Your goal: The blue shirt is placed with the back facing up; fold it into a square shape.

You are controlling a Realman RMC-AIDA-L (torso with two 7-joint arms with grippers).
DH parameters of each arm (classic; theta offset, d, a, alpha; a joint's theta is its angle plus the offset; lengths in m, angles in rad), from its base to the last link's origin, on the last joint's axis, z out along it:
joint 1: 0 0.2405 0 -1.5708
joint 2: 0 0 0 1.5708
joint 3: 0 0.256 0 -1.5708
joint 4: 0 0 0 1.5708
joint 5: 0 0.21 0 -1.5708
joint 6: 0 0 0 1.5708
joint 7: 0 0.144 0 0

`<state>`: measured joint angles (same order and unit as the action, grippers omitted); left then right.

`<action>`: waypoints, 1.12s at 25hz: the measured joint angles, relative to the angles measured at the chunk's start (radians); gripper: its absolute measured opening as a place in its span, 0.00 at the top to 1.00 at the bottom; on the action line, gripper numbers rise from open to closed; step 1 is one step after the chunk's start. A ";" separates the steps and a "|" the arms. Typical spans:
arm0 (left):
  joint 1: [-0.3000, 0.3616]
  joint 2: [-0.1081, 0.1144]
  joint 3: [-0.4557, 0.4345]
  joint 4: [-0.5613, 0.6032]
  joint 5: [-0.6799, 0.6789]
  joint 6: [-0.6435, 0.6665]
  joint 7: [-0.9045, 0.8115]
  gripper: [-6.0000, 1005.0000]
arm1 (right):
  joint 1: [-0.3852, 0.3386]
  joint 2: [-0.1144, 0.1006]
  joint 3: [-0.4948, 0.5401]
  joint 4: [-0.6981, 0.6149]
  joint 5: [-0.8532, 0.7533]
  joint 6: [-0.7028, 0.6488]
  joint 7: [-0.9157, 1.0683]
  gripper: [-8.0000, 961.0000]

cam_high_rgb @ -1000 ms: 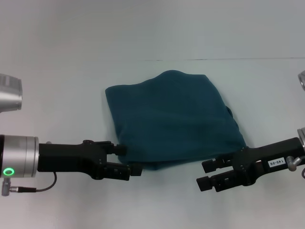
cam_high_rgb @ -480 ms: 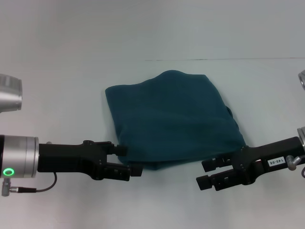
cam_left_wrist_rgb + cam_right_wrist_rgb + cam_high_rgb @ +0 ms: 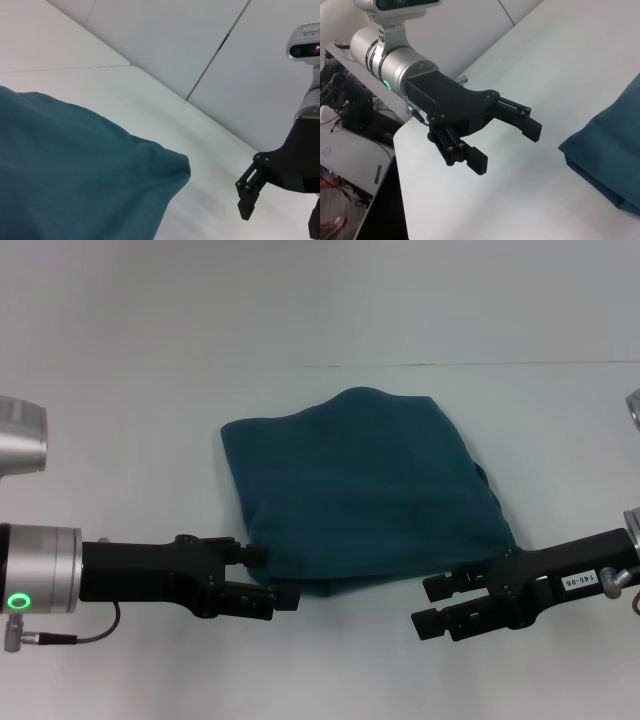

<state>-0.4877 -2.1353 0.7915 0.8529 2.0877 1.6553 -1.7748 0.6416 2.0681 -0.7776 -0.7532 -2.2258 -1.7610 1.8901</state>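
Observation:
The blue shirt [image 3: 360, 490] lies folded into a rough square, several layers thick, in the middle of the white table. My left gripper [image 3: 272, 575] hovers just off its near left corner, open, with nothing between the fingers. In the right wrist view this left gripper [image 3: 507, 147] stands clear of the shirt's corner [image 3: 615, 150]. My right gripper [image 3: 430, 605] hovers open and empty beside the near right corner. The left wrist view shows the shirt's corner [image 3: 75, 180] with the right gripper [image 3: 247, 195] a short way beyond it.
The white table [image 3: 150, 390] spreads around the shirt, with a thin seam line [image 3: 450, 364] across the back. In the right wrist view the table's edge [image 3: 400, 165] drops off behind my left arm to a floor with cables and equipment [image 3: 345, 100].

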 joint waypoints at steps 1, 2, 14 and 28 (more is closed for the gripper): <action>0.000 0.000 0.000 0.000 0.000 0.000 0.000 0.07 | 0.000 0.000 0.000 0.000 0.000 0.000 0.001 0.16; 0.000 0.000 0.000 0.000 0.000 0.000 0.000 0.07 | 0.000 0.001 0.000 0.000 0.000 0.000 0.002 0.16; 0.000 -0.002 0.000 0.000 0.000 0.004 0.000 0.07 | -0.002 0.001 0.000 0.000 0.000 0.000 0.002 0.16; 0.000 -0.001 -0.001 0.000 -0.001 0.008 0.000 0.07 | 0.000 0.001 0.000 0.000 0.000 0.000 0.003 0.16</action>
<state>-0.4878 -2.1368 0.7907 0.8529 2.0862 1.6629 -1.7747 0.6412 2.0694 -0.7781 -0.7532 -2.2258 -1.7609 1.8928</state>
